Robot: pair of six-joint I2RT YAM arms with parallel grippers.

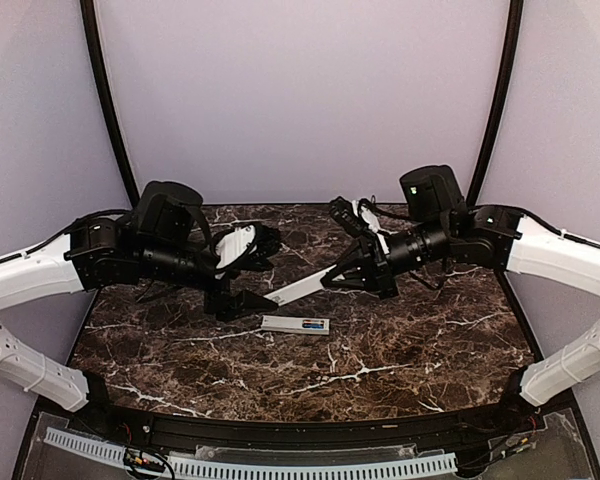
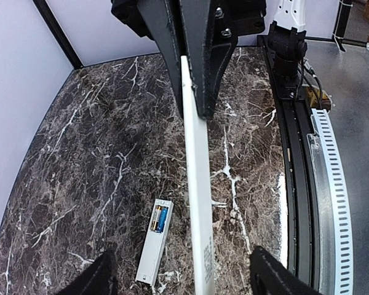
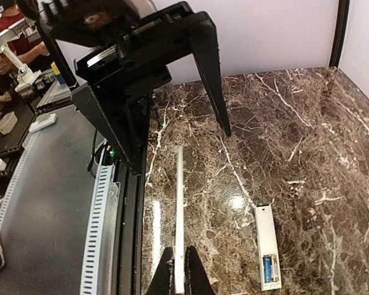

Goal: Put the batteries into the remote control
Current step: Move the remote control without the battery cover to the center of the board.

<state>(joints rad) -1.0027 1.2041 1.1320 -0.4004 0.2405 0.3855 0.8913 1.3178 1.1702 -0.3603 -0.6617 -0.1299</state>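
Evidently the loading itself looks done: the remote control lies flat on the marble tabletop, and its recessed slot at one end holds the batteries, blue with a gold tip, lying side by side. What is in hand now, I judge, is the closing step. The right claw is clamped on one end of a thin white strip (most likely the battery cover), holding it in the air above the tabletop and just beside the remote control. The left claw stands with its jaws wide apart at the strip's free end, gripping nothing. The next move probably calls for the left claw to close on the strip, or to steady the remote control, so the strip can be lined up squarely with the slot and slid home without knocking the batteries out. As for writing, the strip carries a small dark label near one end, but its print is too fine to read, and no brand can be made out on the batteries.
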